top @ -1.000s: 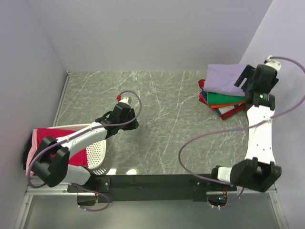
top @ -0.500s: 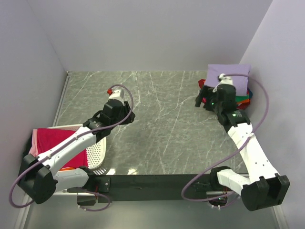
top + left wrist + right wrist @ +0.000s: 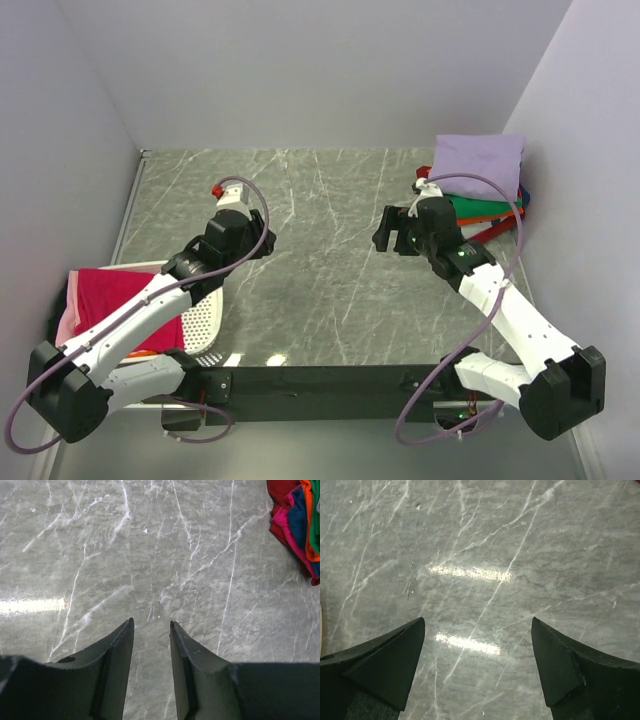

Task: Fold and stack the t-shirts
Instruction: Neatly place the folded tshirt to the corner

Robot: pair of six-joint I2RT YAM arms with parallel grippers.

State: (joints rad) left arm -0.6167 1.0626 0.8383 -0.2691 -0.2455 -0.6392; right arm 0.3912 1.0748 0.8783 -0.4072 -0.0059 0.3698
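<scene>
A stack of folded t-shirts (image 3: 478, 205) lies at the back right, with the lavender shirt (image 3: 478, 163) on top and green (image 3: 485, 208), orange, red and blue ones under it. Its edge shows in the left wrist view (image 3: 295, 517). A magenta-red shirt (image 3: 125, 300) and a pink one (image 3: 65, 328) hang in the white basket (image 3: 205, 320) at the left. My left gripper (image 3: 262, 242) (image 3: 151, 624) hangs over bare table with its jaws a little apart and empty. My right gripper (image 3: 385, 233) (image 3: 477, 622) is wide open and empty over the table, left of the stack.
The grey marble table (image 3: 330, 270) lies between both grippers. Walls close in at the back, left and right. The black arm base bar (image 3: 330, 382) runs along the near edge.
My right arm has swung from over the stack leftward to the table middle, leaving the lavender shirt on top. My left gripper has moved a little toward the back left.
</scene>
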